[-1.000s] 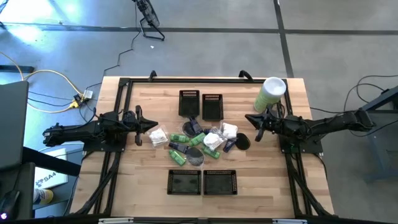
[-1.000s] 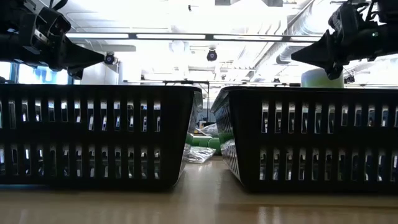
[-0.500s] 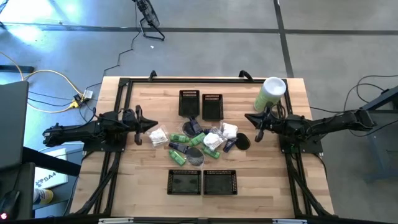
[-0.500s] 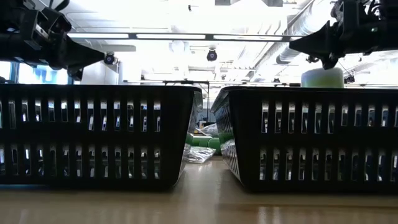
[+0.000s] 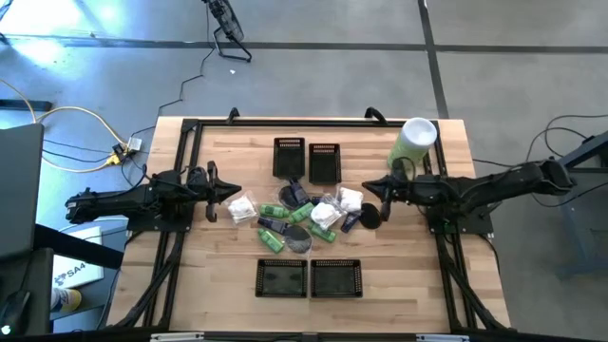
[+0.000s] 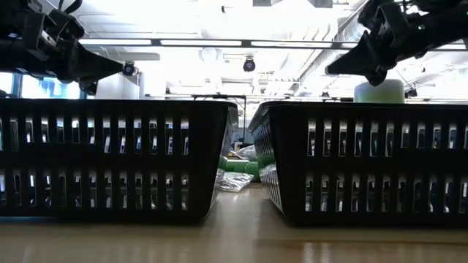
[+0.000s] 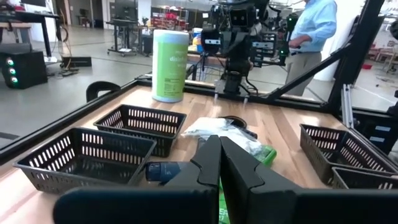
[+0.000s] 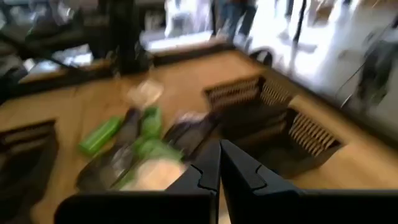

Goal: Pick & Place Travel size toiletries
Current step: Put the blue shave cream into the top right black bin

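Note:
The travel size toiletries (image 5: 304, 214) lie in a loose pile on the middle of the wooden table: green bottles, white packets, dark pieces and a grey disc. They also show in the left wrist view (image 7: 230, 140) and, blurred, in the right wrist view (image 8: 143, 149). My left gripper (image 5: 237, 193) hovers shut and level just left of the pile, its fingers (image 7: 219, 146) pointing at it. My right gripper (image 5: 366, 187) hovers shut above the pile's right edge and slants slightly down. In the low view both stand high above the baskets, the left (image 6: 121, 67) and the right (image 6: 329, 71).
Two black mesh baskets (image 5: 289, 158) (image 5: 324, 163) stand behind the pile, and two more (image 5: 282, 277) (image 5: 336, 277) near the front edge. A tall pale-green cylinder (image 5: 413, 142) stands at the far right. A person (image 7: 314, 25) stands beyond the table.
My right gripper has reached toward the table's left, closer to the pile, staying about as high and tipping its fingers downward. It has stayed shut. My left gripper and the toiletries have kept still.

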Controlling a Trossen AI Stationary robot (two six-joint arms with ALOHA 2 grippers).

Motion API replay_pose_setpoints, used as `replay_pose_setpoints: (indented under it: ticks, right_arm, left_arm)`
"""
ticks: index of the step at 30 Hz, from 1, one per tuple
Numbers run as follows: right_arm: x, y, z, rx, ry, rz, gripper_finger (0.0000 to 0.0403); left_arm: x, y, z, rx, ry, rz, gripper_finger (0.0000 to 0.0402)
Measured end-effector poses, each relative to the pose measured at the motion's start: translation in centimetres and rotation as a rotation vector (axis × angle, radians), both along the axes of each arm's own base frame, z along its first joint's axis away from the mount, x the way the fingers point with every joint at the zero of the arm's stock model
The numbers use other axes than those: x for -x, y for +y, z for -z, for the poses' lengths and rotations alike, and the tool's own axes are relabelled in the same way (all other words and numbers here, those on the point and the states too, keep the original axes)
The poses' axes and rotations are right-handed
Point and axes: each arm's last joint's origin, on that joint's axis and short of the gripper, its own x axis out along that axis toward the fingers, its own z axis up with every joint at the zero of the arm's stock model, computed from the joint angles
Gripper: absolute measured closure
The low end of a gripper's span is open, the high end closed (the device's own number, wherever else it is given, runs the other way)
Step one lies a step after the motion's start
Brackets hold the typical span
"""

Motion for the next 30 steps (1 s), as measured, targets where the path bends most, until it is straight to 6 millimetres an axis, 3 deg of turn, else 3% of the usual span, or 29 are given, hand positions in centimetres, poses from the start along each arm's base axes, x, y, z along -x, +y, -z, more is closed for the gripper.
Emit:
replay_pose_setpoints:
  ticks: [4, 14, 30]
  right_arm:
    - [-0.8, 0.3, -0.3, -0.075, 0.153, -0.055, 0.0401]
    - [-2.9, 0.9, -0.5, -0.034, 0.414, -0.218, 0.0401]
    - [-8.9, 2.0, 0.7, 0.009, 0.729, -0.492, 0.04]
  left_arm:
    - [0.0, 0.0, 0.0, -0.012, 0.002, -0.001, 0.0402]
    - [0.0, 0.0, 0.0, -0.069, 0.012, -0.005, 0.0401]
    - [0.0, 0.0, 0.0, -0.06, 0.012, -0.004, 0.0402]
